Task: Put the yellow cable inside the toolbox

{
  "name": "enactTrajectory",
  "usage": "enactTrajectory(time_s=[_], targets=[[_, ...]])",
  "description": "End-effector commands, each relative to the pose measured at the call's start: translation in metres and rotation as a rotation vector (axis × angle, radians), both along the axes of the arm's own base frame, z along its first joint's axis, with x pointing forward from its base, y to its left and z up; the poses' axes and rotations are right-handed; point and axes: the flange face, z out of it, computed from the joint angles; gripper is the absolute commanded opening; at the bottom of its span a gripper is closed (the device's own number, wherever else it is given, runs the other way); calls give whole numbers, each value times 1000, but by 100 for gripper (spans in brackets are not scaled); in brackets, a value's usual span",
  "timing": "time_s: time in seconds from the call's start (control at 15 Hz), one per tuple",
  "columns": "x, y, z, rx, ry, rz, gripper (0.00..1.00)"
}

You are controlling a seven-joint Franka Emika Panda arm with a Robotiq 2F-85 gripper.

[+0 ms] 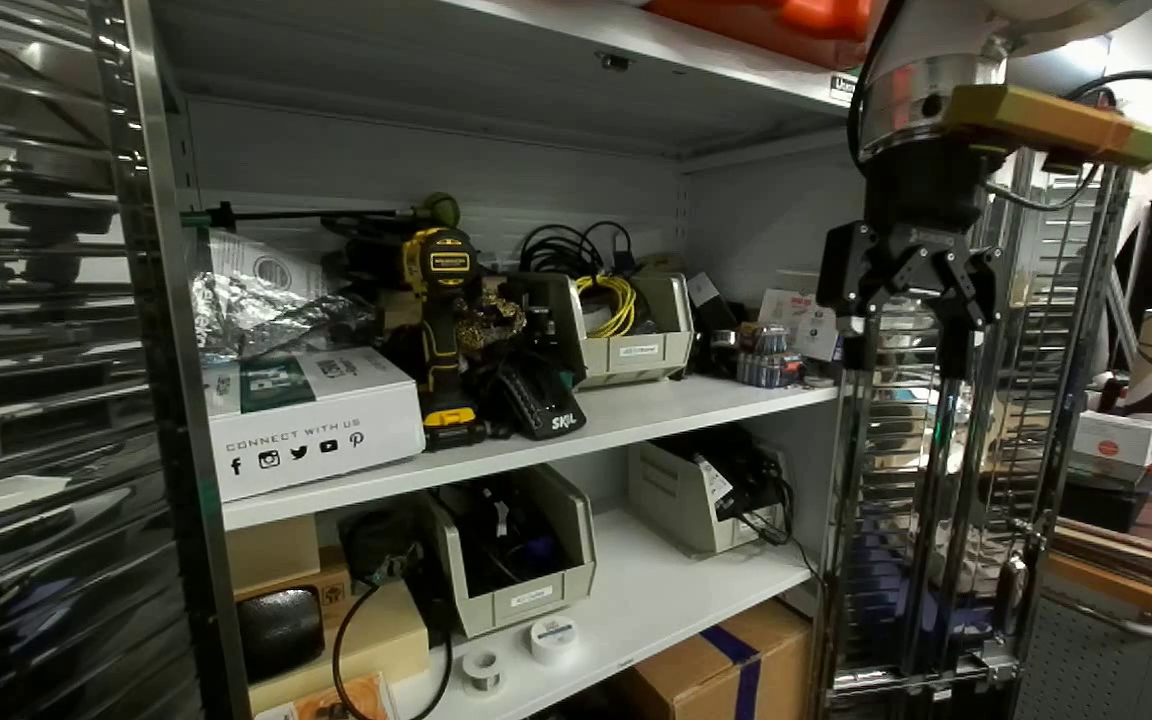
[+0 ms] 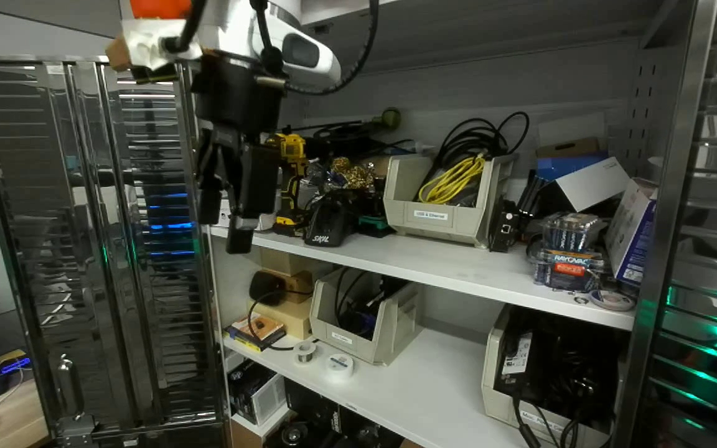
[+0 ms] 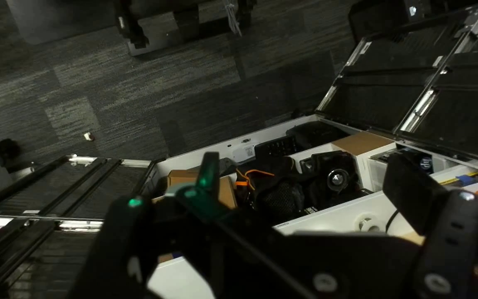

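Both exterior views agree: cable inside the toolbox on the shelf, lower loops behind the front lip, upper loops propped on black cords. Out in front, well apart from it, the gripper hangs pointing down, its fingers spread wide, nothing held. My reading: the placing is done, and the step in hand is to get clear without disturbing it. Best way: go straight outward from the shelves before any sideways swing. A door stands behind the gripper in an exterior view, gap not clear, so go slowly there. If tidying is wanted, go in level under the upper plank, over the low front lip, fingers brought together first, and press the upper loops down gently; springy cord will probably rise a little. Main risk: a fingertip hooking a black cord and dragging the cable out with it. Wrist view shows neither cable nor toolbox; judge alignment from the exterior views.
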Motion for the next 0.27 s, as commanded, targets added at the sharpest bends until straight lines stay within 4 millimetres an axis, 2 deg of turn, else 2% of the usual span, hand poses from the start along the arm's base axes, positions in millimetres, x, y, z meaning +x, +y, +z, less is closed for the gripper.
enactTrajectory(time_s=[0.0,0.2], targets=[[-4,0,4,-3,-8,1,100],[-2,0,0,-3,1,0,100]])
